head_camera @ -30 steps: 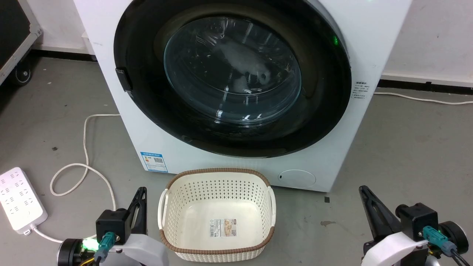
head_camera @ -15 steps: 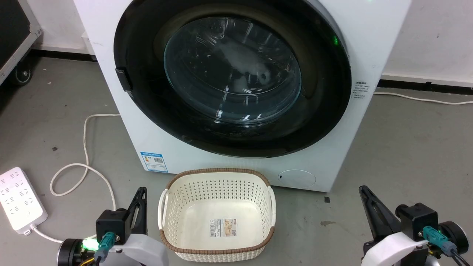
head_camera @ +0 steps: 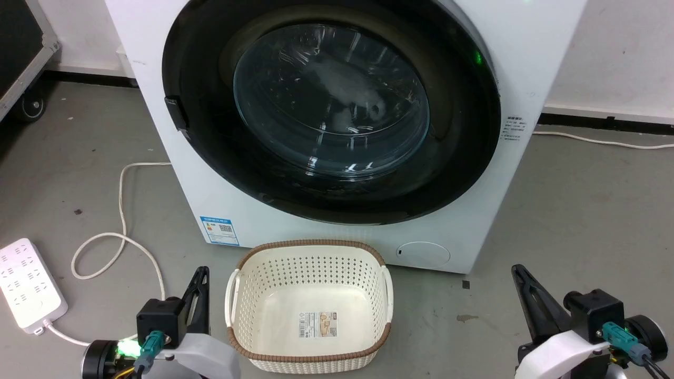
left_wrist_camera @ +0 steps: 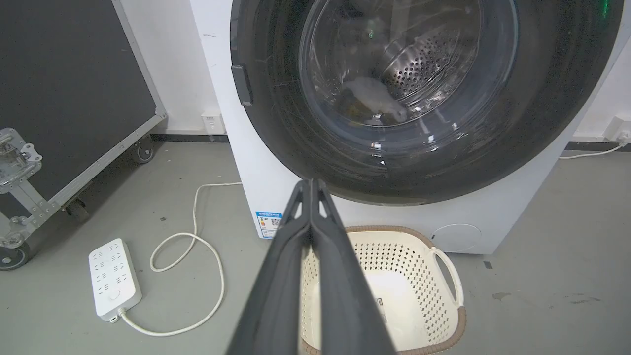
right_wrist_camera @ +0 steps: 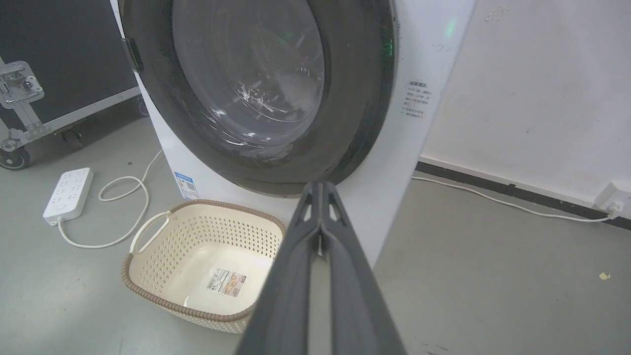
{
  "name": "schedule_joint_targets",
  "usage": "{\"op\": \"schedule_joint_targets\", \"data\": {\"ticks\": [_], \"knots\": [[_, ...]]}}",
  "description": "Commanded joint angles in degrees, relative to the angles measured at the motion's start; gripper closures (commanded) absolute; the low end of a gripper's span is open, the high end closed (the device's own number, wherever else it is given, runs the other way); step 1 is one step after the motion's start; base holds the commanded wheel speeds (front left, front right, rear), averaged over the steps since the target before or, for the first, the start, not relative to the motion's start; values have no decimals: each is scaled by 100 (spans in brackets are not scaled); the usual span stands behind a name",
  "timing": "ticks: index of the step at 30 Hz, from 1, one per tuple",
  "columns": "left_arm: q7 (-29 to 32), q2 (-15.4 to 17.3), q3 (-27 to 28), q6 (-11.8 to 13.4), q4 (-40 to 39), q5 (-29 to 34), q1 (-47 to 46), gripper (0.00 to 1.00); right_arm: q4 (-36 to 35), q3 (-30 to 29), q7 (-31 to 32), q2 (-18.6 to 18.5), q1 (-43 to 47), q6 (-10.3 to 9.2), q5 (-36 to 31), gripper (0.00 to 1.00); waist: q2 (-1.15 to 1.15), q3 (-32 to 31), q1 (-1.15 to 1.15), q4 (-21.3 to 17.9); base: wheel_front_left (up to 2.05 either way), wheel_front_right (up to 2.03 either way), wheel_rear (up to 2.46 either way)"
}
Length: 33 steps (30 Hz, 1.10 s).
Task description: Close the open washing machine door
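I see the washing machine door (head_camera: pixel 331 105) lying flat against the front of the washing machine (head_camera: pixel 474 231), its rim flush with the white panel as far as I can tell. Its round glass face points straight out at me, and a small dark latch block (head_camera: pixel 176 113) sits on its left edge. The cream basket (head_camera: pixel 310 243) stands on the floor (head_camera: pixel 579 210) just in front of the machine, between my two arms. My left gripper (head_camera: pixel 201 271) hangs low beside the basket's left handle, jaws clenched on nothing. My right gripper (head_camera: pixel 517 269) is well apart from the basket with bare floor around it, jaws likewise pressed together and empty. A power strip (head_camera: pixel 29 284) and its looped cable (head_camera: pixel 122 210) crowd the left side.
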Motion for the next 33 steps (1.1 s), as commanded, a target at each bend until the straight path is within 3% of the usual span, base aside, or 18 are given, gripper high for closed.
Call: {"op": "schedule_joint_targets", "data": {"ticks": [1, 33], "knots": [[2, -1, 14, 16, -24, 10, -86, 100, -32, 1, 3, 26, -79, -4, -29, 100, 0, 0, 0, 0, 0, 0, 0], [2, -1, 14, 16, -24, 10, -86, 100, -32, 1, 3, 26, -79, -4, -29, 100, 0, 0, 0, 0, 0, 0, 0]]}}
